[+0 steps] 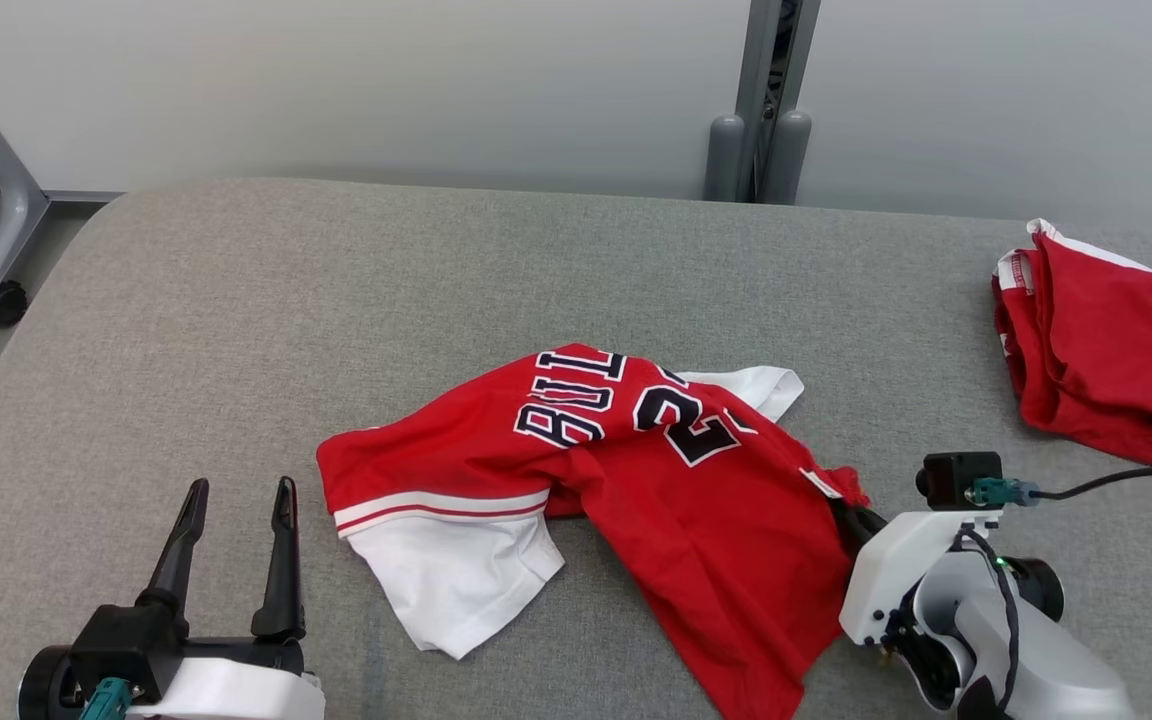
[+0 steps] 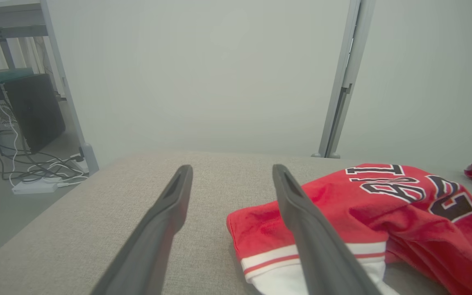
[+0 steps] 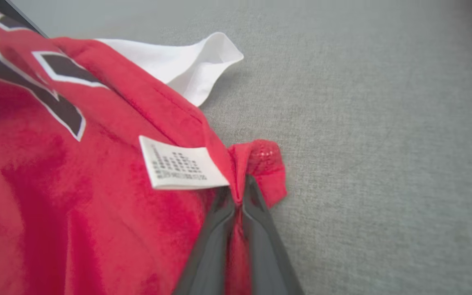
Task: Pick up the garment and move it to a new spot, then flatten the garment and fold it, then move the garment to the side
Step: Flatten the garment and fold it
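Red jersey (image 1: 636, 470) lies crumpled mid-counter (image 1: 336, 300), a fold of its right edge pinched in my closed right tool (image 3: 240, 196), left tool (image 1: 241, 490) wide open and empty by the sleeve (image 1: 456, 570), so I'd lift slowly, watching that thin pinch.

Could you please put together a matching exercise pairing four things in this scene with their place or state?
Things:
1. left tool
2. right tool
3. care label
4. second red garment

Place or state:
A. shut on an edge of the jersey
B. lying at the far right of the table
C. open, holding nothing
D. white, beside the pinched cloth

Pairs: 1-C, 2-A, 3-D, 4-B.
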### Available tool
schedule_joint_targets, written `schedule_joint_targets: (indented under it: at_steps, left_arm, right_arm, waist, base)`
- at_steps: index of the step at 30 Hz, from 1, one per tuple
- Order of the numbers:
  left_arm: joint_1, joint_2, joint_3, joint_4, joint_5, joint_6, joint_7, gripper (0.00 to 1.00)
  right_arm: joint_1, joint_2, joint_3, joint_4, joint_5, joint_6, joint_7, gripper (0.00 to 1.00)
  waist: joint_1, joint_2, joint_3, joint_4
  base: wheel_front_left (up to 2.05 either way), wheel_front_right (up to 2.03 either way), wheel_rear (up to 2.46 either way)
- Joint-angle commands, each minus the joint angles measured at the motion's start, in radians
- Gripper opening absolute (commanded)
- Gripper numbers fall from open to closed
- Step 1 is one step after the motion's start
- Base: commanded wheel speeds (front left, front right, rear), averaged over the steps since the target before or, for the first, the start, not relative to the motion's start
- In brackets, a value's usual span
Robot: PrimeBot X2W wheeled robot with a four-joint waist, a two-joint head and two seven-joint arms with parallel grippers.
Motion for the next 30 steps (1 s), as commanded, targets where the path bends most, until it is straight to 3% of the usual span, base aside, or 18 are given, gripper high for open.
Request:
schedule_joint_targets:
  at_steps: [1, 12, 22, 23, 24, 25, 30]
  left_arm:
    - [-0.016, 0.003, 0.004, 0.001, -0.004, -0.004, -0.004, 1.0]
    - [-0.024, 0.003, -0.007, 0.002, -0.006, 0.0, -0.004, 1.0]
    - [-0.041, 0.003, -0.03, 0.007, -0.016, 0.004, -0.004, 1.0]
    - [-0.042, 0.003, -0.032, 0.008, -0.016, 0.004, -0.004, 1.0]
    - [-0.044, 0.003, -0.032, 0.009, -0.015, 0.005, -0.004, 1.0]
    - [-0.045, 0.003, -0.033, 0.009, -0.016, 0.005, -0.004, 1.0]
    - [-0.045, 0.003, -0.028, 0.014, -0.017, 0.007, -0.004, 1.0]
  right_arm:
    - [-0.016, -0.013, 0.001, -0.001, 0.004, 0.0, -0.009, 0.0]
    - [-0.213, -0.087, 0.048, 0.022, -0.013, 0.0, -0.105, 0.0]
    - [-0.344, -0.094, 0.071, 0.147, -0.069, 0.0, -0.143, 0.0]
    - [-0.348, -0.095, 0.07, 0.156, -0.074, 0.0, -0.145, 0.15]
    - [-0.348, -0.094, 0.068, 0.163, -0.078, 0.0, -0.147, 0.36]
    - [-0.346, -0.092, 0.066, 0.169, -0.083, 0.0, -0.148, 1.0]
    - [-0.323, -0.097, 0.051, 0.179, -0.088, 0.0, -0.153, 1.0]
  waist:
    - [0.0, 0.0, 0.0, 0.0]
    - [0.0, 0.0, 0.011, 0.017]
    - [0.0, 0.0, 0.033, 0.065]
    - [0.0, 0.0, 0.036, 0.068]
    - [0.0, 0.0, 0.038, 0.07]
    - [0.0, 0.0, 0.04, 0.071]
    - [0.0, 0.0, 0.037, 0.06]
  base:
    - [0.0, 0.0, 0.0]
    - [0.0, 0.0, 0.0]
    - [0.0, 0.0, 0.0]
    - [0.0, 0.0, 0.0]
    - [0.0, 0.0, 0.0]
    - [0.0, 0.0, 0.0]
    - [0.0, 0.0, 0.0]
